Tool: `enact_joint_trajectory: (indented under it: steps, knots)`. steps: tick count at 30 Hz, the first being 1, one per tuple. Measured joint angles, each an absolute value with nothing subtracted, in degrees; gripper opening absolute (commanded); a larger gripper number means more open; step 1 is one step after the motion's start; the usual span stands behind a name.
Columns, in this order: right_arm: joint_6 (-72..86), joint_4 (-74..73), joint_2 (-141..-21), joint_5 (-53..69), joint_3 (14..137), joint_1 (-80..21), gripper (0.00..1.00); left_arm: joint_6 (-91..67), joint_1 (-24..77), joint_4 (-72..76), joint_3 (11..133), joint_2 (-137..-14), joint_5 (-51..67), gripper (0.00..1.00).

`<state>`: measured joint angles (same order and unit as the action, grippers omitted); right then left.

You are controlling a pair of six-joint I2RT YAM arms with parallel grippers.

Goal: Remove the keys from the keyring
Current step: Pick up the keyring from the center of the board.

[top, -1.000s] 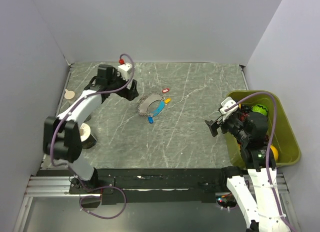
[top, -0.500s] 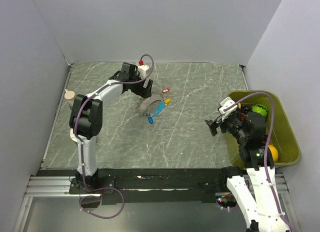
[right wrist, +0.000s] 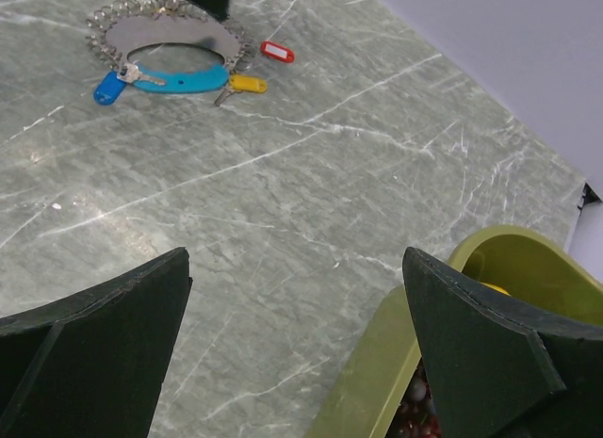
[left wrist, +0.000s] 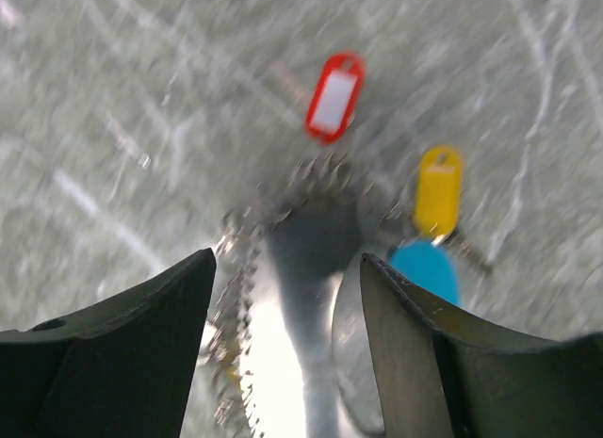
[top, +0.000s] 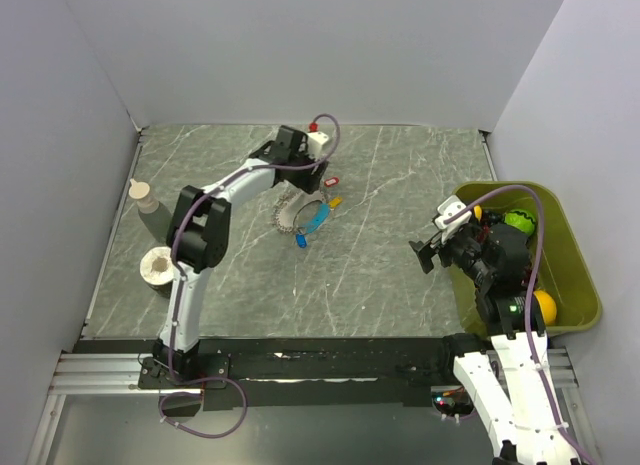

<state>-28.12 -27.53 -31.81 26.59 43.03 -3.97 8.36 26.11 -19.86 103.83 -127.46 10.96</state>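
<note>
The keyring [top: 291,211] is a loop of silvery chain links on the marble table, mid-left. On it hang a red key [top: 331,182], a yellow key [top: 335,201], a blue key [top: 300,241] and a curved light-blue strip [top: 316,218]. My left gripper [top: 303,180] hovers open just over the ring's far edge. In the left wrist view the chain [left wrist: 236,287] lies between my open fingers [left wrist: 122,363], with the red key [left wrist: 333,96] and yellow key [left wrist: 438,190] ahead. My right gripper [top: 425,253] is open and empty beside the bin, far from the ring [right wrist: 165,28].
An olive-green bin [top: 572,285] with small coloured things stands at the right edge, right beside my right gripper; its rim shows in the right wrist view [right wrist: 471,268]. A beige peg [top: 140,193] and a tape roll [top: 157,267] stand at the table's left side.
My left arm has swung a little to the right and now hovers over the keyring. The right arm, the ring and the keys have not moved.
</note>
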Motion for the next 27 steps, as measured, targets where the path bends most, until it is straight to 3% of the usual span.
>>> enact_joint_trajectory:
  steps: [4,11,22,27]
  knots:
    - [-28.2,-27.4,-32.1,26.2,42.7,-4.0,1.0,8.3,28.6,-20.3,108.0,-130.1,9.3,0.63]
    - [-28.2,-26.7,-32.1,26.0,42.7,-4.0,1.0,7.3,30.1,-21.3,114.0,-134.4,5.3,0.46]
    - [-28.2,-26.6,-32.1,25.9,42.6,-4.0,1.0,5.2,30.1,-23.5,120.1,-141.3,2.6,0.45]
    - [-28.2,-26.6,-32.1,25.9,42.6,-4.0,1.0,4.8,30.1,-24.7,120.4,-141.6,2.6,0.26]
